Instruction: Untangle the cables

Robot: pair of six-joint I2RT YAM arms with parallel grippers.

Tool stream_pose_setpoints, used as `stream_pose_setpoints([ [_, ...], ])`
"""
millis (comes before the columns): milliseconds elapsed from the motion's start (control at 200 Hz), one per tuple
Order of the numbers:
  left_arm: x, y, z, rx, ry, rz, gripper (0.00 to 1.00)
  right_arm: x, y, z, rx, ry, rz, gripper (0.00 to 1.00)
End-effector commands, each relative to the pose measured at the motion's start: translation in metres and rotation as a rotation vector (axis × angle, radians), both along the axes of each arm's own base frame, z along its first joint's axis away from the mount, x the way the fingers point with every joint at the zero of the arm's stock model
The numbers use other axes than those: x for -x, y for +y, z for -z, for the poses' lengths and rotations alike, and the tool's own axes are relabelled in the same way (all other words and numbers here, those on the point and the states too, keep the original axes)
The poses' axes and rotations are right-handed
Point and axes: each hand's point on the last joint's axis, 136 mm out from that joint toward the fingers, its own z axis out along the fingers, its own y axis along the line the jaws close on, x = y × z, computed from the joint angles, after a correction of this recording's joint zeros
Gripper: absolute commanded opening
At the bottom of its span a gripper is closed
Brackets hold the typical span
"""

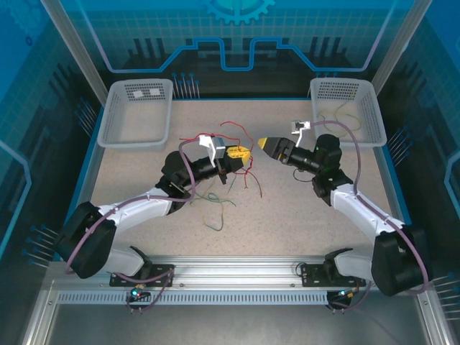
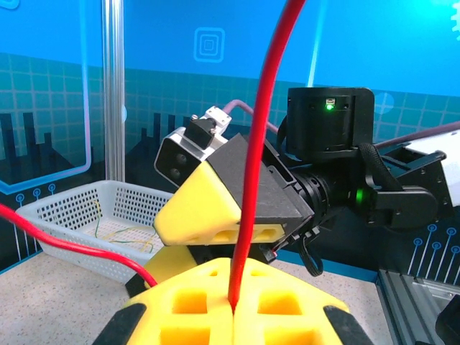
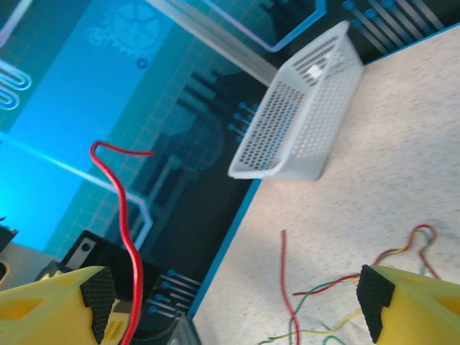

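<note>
As left hand (image 2: pixel 233 310) seemingly pinches, red cable (image 2: pixel 261 136) rises.

The table (image 1: pixel 302 215) has a beige speckled top, matt and finely grained. The basket (image 3: pixel 287 122) is white perforated plastic, smooth, with a slight sheen. The red cable (image 2: pixel 259 144) has smooth, glossy insulation. On the left gripper (image 2: pixel 233 310), the fingers (image 2: pixel 287 305) are yellow and matt; plastic or foam cannot be told. On the right gripper (image 3: pixel 237 298), the pads (image 3: pixel 97 295) are black, matt and finely textured. The rail (image 1: pixel 237 267) is bare metal with a satin finish.
</note>
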Motion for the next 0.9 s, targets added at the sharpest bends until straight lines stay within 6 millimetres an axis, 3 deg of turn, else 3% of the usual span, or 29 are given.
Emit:
stream_pose_setpoints([
  [0,0.001,0.004,-0.009,0.029,-0.027,-0.007,0.00,0.014,0.020,-0.028,-0.072,-0.068,-0.111,0.90],
  [180,-0.001,0.003,-0.007,0.022,-0.021,-0.009,0.00,0.013,0.043,-0.035,-0.098,-0.058,-0.171,0.78],
  [270,-0.003,0.004,-0.007,0.021,-0.025,-0.022,0.00,0.012,0.051,-0.035,-0.108,-0.035,-0.197,0.58],
  [420,-0.013,0.013,-0.003,0.025,-0.012,-0.107,0.00,0.005,0.051,-0.034,-0.090,-0.016,-0.168,0.10],
  [485,-0.021,0.022,0.001,0.029,0.001,-0.180,0.00,0.002,0.047,-0.030,-0.058,-0.012,-0.132,0.00],
  [735,-0.055,0.069,0.021,-0.013,0.066,-0.470,0.00,0.005,0.029,-0.033,0.053,-0.064,-0.042,0.00],
  [895,-0.064,0.094,0.032,-0.022,0.095,-0.571,0.00,0.004,0.016,-0.037,0.029,-0.074,-0.018,0.00],
])
